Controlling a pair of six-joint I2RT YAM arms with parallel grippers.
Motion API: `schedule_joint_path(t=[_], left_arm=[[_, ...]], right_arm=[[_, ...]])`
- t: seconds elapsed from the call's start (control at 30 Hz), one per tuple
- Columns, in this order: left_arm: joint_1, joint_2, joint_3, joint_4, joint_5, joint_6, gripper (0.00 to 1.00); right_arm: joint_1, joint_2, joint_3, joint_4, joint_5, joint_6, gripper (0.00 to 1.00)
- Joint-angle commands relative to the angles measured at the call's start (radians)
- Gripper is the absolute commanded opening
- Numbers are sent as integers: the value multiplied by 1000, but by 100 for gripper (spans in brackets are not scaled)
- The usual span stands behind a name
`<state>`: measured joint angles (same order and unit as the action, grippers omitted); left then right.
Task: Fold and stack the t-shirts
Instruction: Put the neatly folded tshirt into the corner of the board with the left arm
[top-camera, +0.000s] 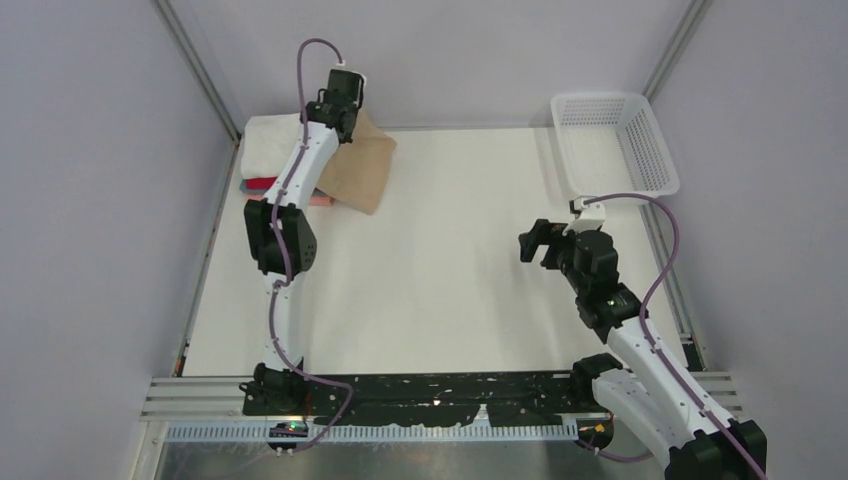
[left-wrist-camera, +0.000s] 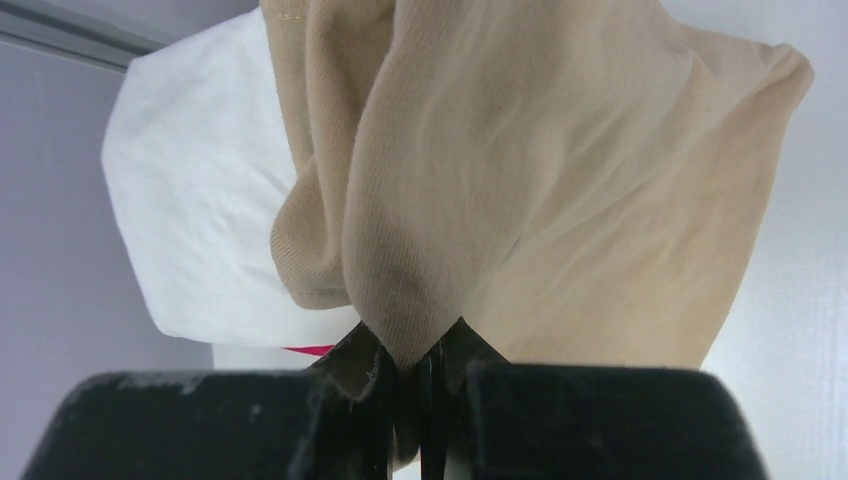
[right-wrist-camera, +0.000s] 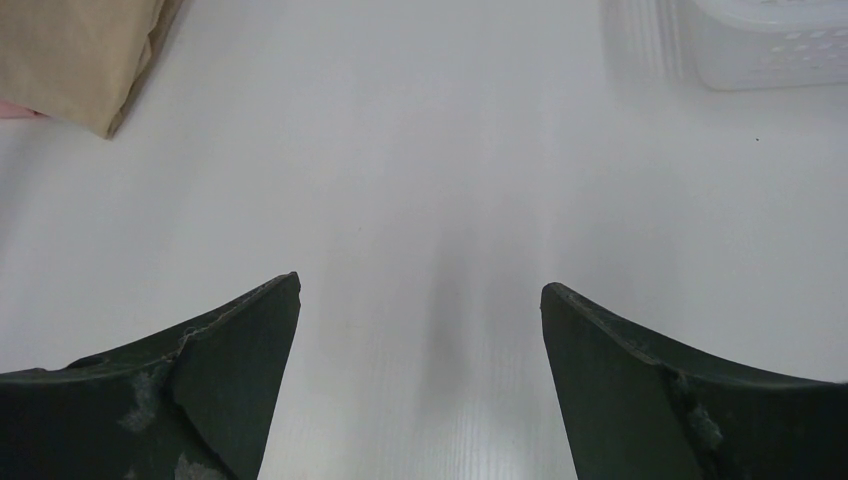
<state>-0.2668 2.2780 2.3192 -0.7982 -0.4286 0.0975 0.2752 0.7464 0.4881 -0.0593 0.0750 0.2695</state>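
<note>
Plain tan cloth t-shirt (top-camera: 365, 172), folded, far left: pinched by left gripper (left-wrist-camera: 415, 360), apparently for seating on white folded t-shirt (top-camera: 270, 140). Right gripper (right-wrist-camera: 420, 282): spread, empty.

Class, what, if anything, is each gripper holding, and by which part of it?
The left gripper is shut on the tan t-shirt, pinching a bunched fold of its cloth. The right gripper is open, holding nothing.

T-shirts (top-camera: 362, 172) back left, basket (top-camera: 600, 97) back right

White mesh basket (top-camera: 612, 140), table's (top-camera: 450, 270) far-right corner
</note>
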Motion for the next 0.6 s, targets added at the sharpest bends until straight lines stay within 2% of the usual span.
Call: schedule_joint_path(t=[0.0,0.23,0.57], left_arm=[[24,-124,58,106,-21,67,0],[29,-201,68,93,79,37,0],[29,-303,39,89,100,59,0]], right_arm=[[-3,23,-7,80,64,-15,95],[-4,38,-3,73,102,-22,95],[-4,39,0,74,137,-29,95]])
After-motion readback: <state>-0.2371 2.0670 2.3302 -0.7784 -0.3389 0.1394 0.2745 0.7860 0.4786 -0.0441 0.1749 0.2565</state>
